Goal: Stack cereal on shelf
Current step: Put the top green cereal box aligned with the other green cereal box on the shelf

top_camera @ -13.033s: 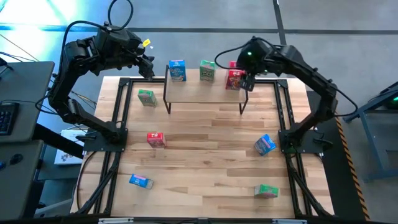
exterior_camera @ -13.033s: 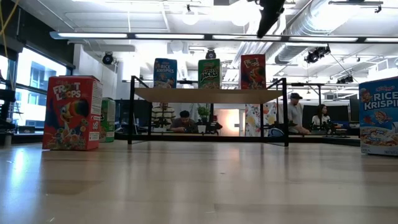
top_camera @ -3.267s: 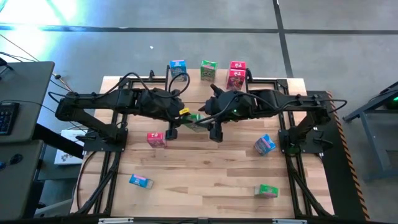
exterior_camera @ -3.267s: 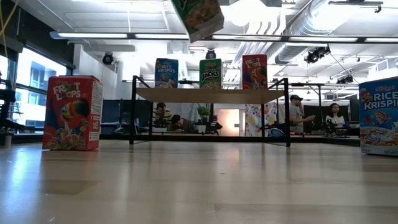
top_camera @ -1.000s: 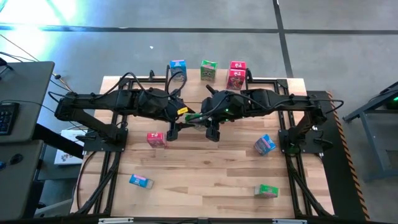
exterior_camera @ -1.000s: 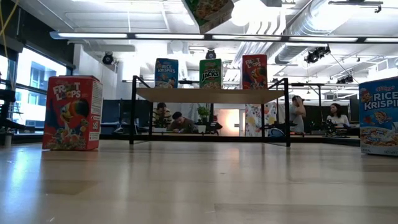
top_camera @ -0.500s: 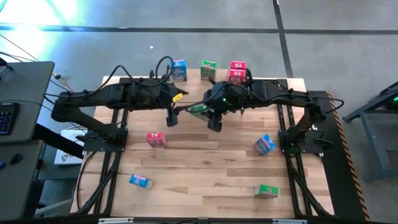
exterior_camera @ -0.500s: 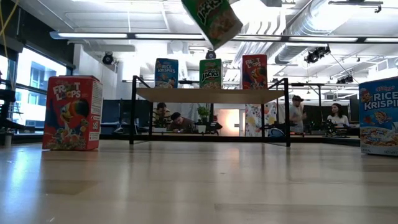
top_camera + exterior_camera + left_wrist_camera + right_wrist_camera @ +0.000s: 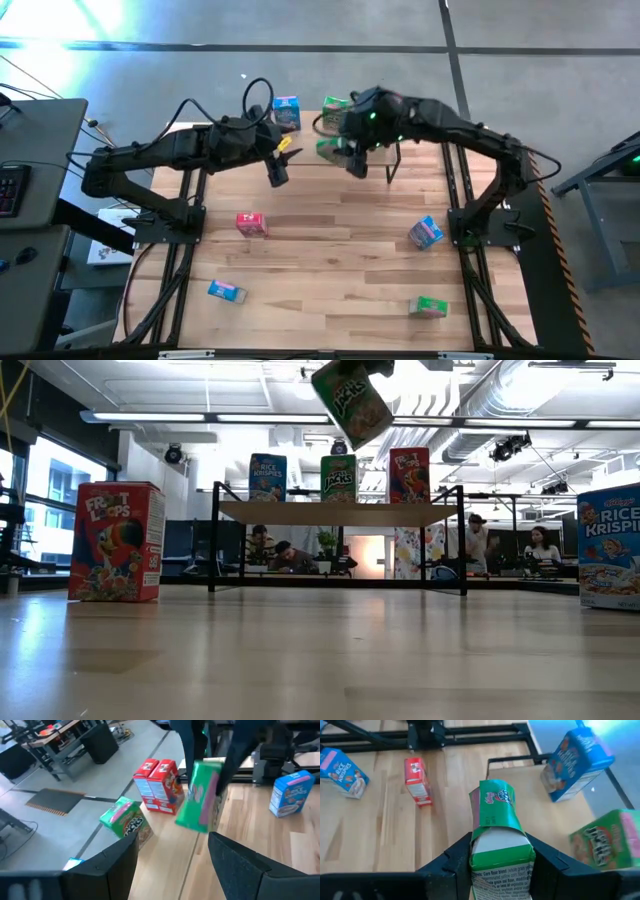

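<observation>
My right gripper is shut on a green cereal box, high over the near edge of the shelf. In the low view the box hangs tilted above the shelf's row. On the shelf stand a blue box, a green box and two red boxes, each on its base. My left gripper hovers open and empty to the left of the held box, over the table. My right gripper pinches the green box between its two fingers, one on each long side near the box's white-panelled end. The fingers slant down toward the table's left side and lie along the box. It juts out ahead of them, tilted, clear of table and shelf.
Four more boxes lie on the table: red at mid left, blue at mid right, blue at near left, green at near right. The black frame rails run along both sides. People sit in the room behind.
My right gripper has carried the green box from over the table's middle toward the far edge, up to the shelf; the box stays lifted and tilted. My left gripper, still open, has drawn back toward the far left and has swung toward the shelf.
</observation>
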`<state>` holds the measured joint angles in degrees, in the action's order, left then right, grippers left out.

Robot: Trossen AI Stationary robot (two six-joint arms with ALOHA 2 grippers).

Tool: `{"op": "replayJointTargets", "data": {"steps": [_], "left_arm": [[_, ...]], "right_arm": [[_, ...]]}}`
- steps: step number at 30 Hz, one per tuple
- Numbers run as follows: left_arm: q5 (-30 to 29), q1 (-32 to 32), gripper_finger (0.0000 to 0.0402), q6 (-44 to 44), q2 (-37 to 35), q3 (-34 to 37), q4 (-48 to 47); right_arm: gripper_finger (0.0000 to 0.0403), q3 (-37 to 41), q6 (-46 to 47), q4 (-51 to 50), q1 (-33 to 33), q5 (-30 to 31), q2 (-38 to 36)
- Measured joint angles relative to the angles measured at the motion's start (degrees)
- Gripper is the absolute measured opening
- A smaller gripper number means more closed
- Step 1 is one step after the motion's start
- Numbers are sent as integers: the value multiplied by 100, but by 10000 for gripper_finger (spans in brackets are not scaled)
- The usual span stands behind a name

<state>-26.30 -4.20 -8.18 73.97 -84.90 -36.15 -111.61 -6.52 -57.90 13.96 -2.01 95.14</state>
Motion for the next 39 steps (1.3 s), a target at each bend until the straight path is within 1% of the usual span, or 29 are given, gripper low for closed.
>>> {"op": "replayJointTargets", "data": {"steps": [6,10,16,21,22,24,26,33,39], "left_arm": [[-4,-239,230,1,0,0,3],[-9,-382,230,1,0,0,3],[-7,-563,230,1,2,0,3],[-7,-657,230,1,2,0,3],[-7,-673,230,1,3,0,3],[-6,-681,230,1,4,0,2],[-7,-683,230,1,4,0,3],[0,-683,230,1,4,0,3],[-1,-683,230,1,4,2,1]], "right_arm": [[138,0,-430,102,631,-1044,-363],[138,0,-678,161,1002,-1571,-567],[138,-2,-949,163,1446,-2516,-625],[138,17,-1110,255,1588,-2801,-582],[138,101,-1137,420,1605,-2878,-594],[138,423,-1092,781,1624,-3051,-680],[138,922,-909,1212,1662,-3128,-813],[138,2622,-276,3236,1680,-3148,-1438],[138,3712,146,4784,1678,-3145,-1809]]}}
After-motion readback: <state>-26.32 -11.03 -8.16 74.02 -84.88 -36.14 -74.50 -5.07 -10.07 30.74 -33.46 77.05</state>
